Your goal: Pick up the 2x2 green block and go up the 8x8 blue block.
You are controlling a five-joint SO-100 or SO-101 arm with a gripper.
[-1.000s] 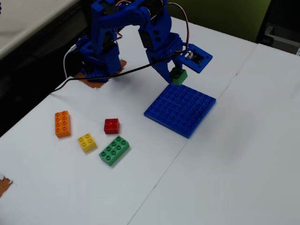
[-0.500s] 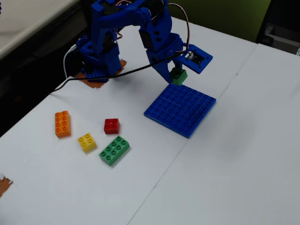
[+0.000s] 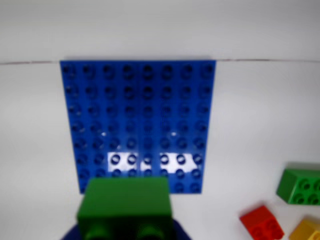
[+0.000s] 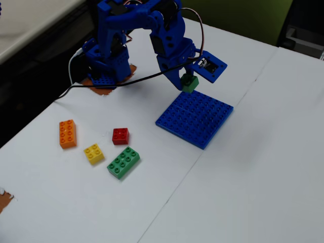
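White table (image 4: 243, 177), dark floor beyond

looks like a hobby/lab bench setup, not a home kitchen or shop. white desk (image 4: 243, 172) made of two panels butted together, seam visible. small blue 3d-printed arm (image 4: 147, 30) fixed at the desk's far edge on a patch of brown tape (image 4: 104, 90), loose black cable (image 4: 116, 83) trailing from it. toy bricks as test pieces: orange brick (image 4: 67, 133), yellow brick (image 4: 93, 153), red brick (image 4: 120, 135), long green brick (image 4: 123, 162), blue stud plate (image 4: 195, 118). dark floor beyond the desk, green wall (image 4: 238, 17) behind.
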